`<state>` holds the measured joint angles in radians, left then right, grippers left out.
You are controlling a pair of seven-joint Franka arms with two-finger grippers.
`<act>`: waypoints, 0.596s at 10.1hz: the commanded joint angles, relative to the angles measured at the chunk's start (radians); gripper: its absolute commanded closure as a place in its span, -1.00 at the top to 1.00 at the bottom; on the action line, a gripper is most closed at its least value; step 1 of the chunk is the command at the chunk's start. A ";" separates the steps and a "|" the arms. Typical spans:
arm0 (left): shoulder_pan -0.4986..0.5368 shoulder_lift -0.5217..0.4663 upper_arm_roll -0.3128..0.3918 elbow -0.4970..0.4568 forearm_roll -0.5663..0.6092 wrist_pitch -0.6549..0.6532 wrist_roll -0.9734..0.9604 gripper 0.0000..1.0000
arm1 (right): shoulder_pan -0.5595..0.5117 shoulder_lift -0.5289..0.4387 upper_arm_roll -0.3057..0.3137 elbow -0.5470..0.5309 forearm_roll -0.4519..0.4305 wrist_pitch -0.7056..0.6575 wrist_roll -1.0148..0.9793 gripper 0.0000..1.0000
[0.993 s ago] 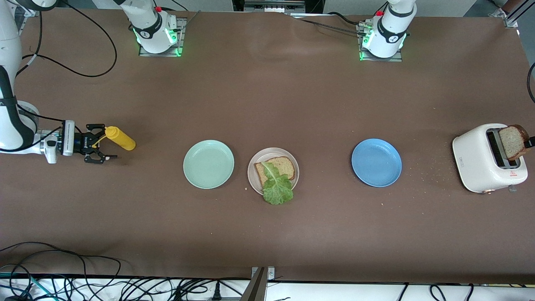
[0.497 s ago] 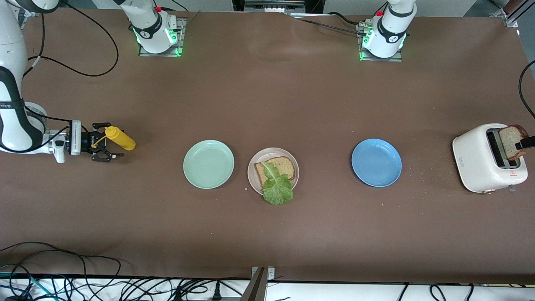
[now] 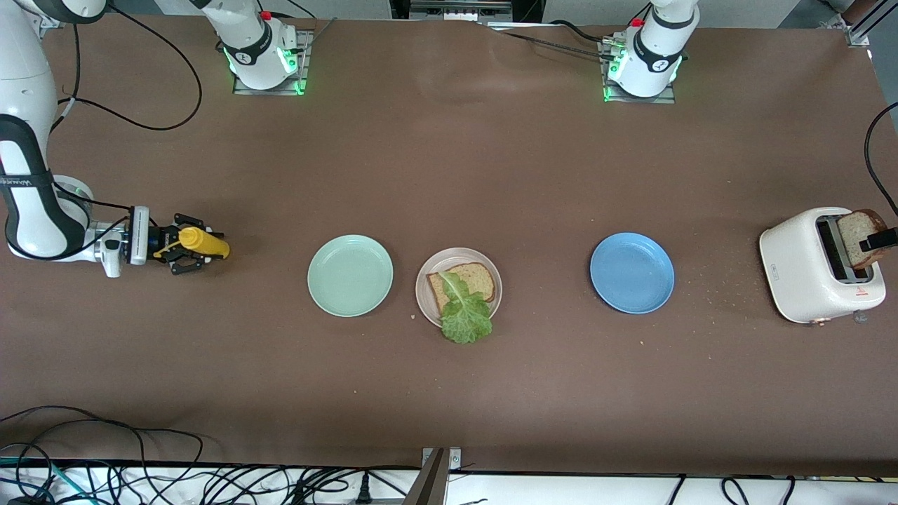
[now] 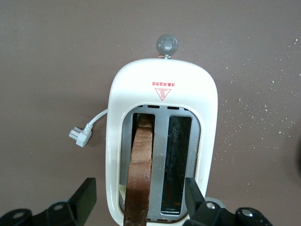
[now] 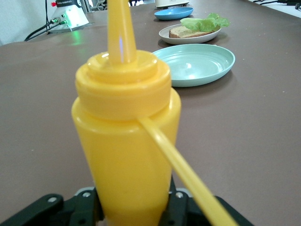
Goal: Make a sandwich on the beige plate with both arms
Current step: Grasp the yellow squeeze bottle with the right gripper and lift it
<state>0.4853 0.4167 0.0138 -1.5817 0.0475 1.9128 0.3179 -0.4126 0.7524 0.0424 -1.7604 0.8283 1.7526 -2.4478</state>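
Brown table (image 3: pixel 449 175): toaster (image 3: pixel 814 270); mint plate (image 3: pixel 350 275); blue plate (image 3: pixel 631 273).

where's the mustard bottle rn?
Front view: mustard bottle stands at the right arm's end of the table, between the right gripper's fingers, beside the mint-green plate.

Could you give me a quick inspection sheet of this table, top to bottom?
Surface: brown table, crumbs near the toaster.
Job's things: bread and lettuce on the beige plate; bread slice stands in the toaster.
Clutter: mint plate, blue plate.
Grippers: right gripper around the yellow squeeze bottle; left gripper astride the toaster's slice.
Cables: tangle along the table edge.
Surroundings: metal frame parts beyond the table.
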 commanded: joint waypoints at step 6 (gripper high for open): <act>0.006 -0.012 -0.003 -0.014 0.037 0.008 -0.007 -1.00 | 0.426 -0.159 -0.007 0.133 -0.168 0.301 0.582 -1.00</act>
<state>0.4870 0.4166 0.0148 -1.5846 0.0475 1.9128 0.3181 -0.0704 0.6331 0.0489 -1.6485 0.7436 2.0081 -2.0302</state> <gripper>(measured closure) 0.881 0.758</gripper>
